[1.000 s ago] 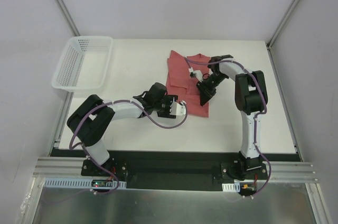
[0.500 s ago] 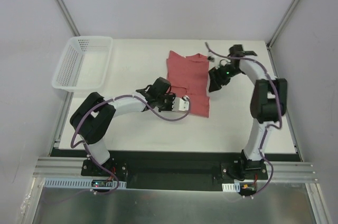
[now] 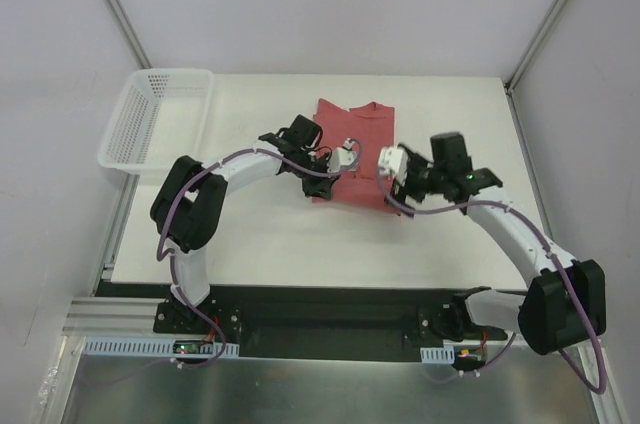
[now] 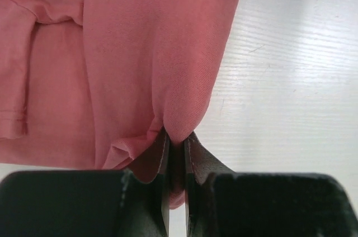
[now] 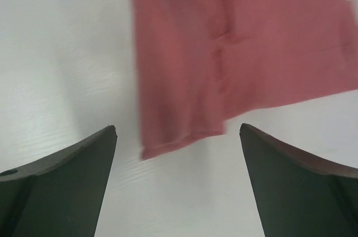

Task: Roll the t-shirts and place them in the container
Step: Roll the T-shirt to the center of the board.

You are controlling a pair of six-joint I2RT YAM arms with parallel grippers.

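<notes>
T-shirt [image 3: 365, 124] lies folded flat on the table [image 3: 250, 234], centre-back. Left gripper [image 4: 177, 145] is clenched on a pinch of the shirt's left edge, fabric bunched between the jaws. Right gripper [image 5: 178, 131] is released, jaws wide, over the near right corner, holding nothing.

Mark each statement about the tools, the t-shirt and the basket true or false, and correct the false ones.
1. The left tool is shut on the t-shirt. True.
2. The right tool grips the t-shirt. False: it is open, holding nothing.
3. The t-shirt lies in the basket. False: it lies on the table.
4. The basket stands at the table's far left corner. True.
</notes>
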